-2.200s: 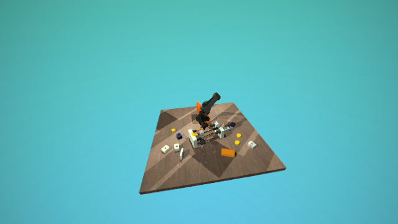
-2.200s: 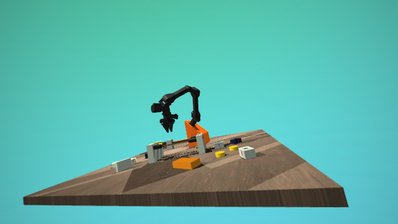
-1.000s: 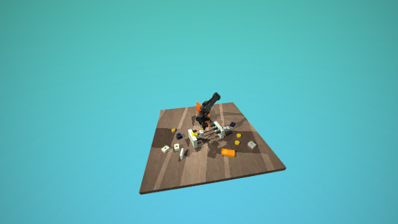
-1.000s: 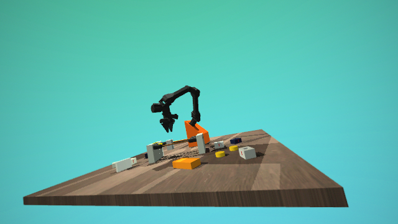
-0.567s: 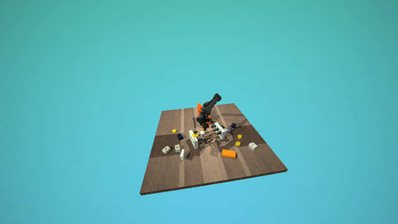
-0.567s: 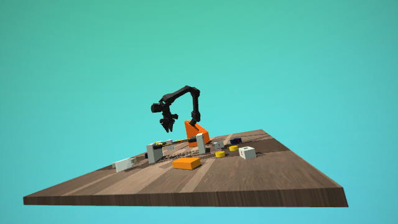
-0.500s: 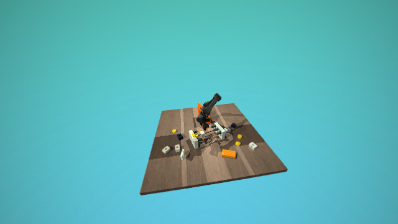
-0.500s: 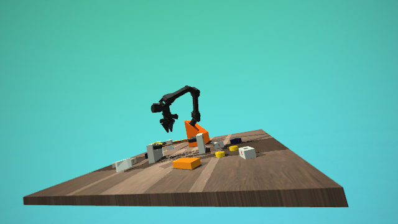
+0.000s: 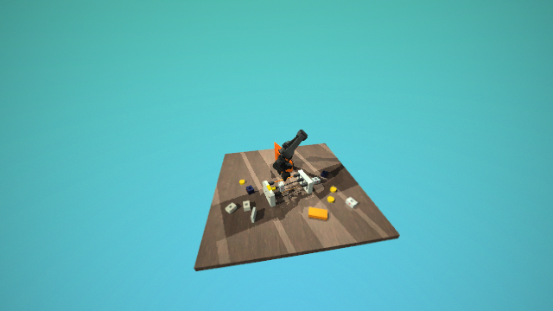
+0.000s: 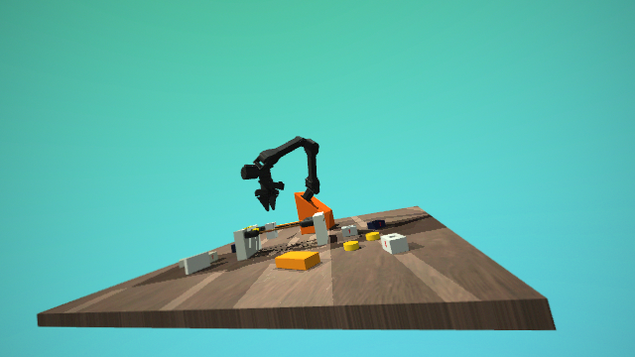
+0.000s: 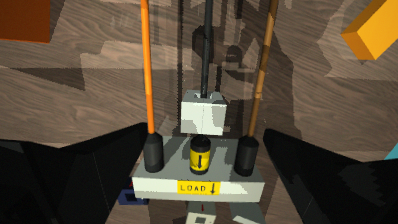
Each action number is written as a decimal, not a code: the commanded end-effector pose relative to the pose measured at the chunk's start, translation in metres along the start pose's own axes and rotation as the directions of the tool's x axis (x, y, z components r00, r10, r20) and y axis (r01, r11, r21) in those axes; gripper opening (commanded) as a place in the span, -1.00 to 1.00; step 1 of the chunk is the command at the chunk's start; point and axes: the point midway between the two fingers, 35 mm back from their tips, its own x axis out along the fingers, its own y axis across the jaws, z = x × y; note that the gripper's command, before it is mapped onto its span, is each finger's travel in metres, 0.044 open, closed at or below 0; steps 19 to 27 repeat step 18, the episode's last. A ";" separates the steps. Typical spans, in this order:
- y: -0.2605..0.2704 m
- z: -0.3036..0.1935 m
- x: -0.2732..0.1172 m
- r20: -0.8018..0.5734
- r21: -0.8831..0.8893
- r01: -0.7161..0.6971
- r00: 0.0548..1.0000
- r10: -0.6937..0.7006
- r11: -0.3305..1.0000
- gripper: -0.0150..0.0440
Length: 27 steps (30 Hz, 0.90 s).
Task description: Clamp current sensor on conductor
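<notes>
The pale grey sensor (image 11: 203,117) (image 9: 281,186) sits around the dark middle conductor (image 11: 206,60), close to the end bracket (image 11: 150,190) (image 9: 269,197) (image 10: 241,248) with the yellow LOAD label (image 11: 198,187). A yellow sleeve (image 11: 199,161) with a black arrow toward the label is at that conductor's end. The sensor's two halves look together, with a thin seam between them; whether it is latched cannot be told. Its own arrow is not visible. My gripper (image 11: 206,131) (image 10: 270,209) is open and empty, above the conductors, its fingers wide apart on either side of the sensor in the wrist view.
An orange and a brown conductor run on either side of the middle one. The far bracket (image 9: 306,182) (image 10: 320,230) holds their other ends. An orange block (image 9: 318,213) (image 10: 297,262), white block (image 9: 352,202) (image 10: 395,243), upright plate (image 9: 253,214) and dark blue block (image 9: 250,189) stand around.
</notes>
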 end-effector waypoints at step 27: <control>0.000 0.000 0.000 0.000 0.000 0.000 1.000 0.000 1.000 1.00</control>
